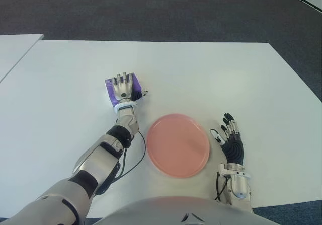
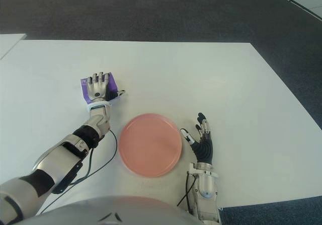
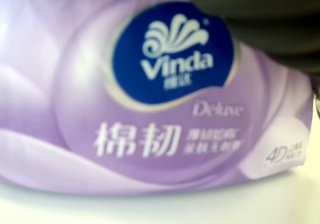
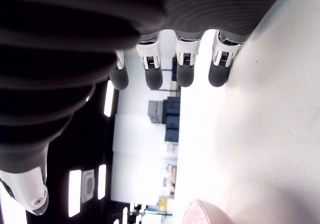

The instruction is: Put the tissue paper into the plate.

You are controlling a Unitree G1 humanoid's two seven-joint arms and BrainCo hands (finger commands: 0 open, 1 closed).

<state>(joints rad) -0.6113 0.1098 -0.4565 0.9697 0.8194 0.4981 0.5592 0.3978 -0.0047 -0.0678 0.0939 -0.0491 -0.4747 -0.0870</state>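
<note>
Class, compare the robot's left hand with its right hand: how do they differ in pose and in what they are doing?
The left hand reaches forward over the purple tissue pack; the right hand shows beside the pink plate, on its right. The left hand's fingers lie over the pack; the right hand's are spread, holding nothing. Both are over the white table.

Table (image 1: 201, 69): we stand at its near edge. Plate (image 1: 178, 144): on the table, near us, about centre, nothing in it. Tissue pack (image 1: 111, 91): on the table, left of the plate and farther back, apart from it. Left hand (image 1: 124, 88): lies over the tissue pack, fingers reaching across its top; we cannot tell how firmly it grips. Right hand (image 1: 232, 142): just right of the plate, apart from its rim, fingers spread, holding nothing. Second table (image 1: 15, 46): far left, across a gap.
</note>
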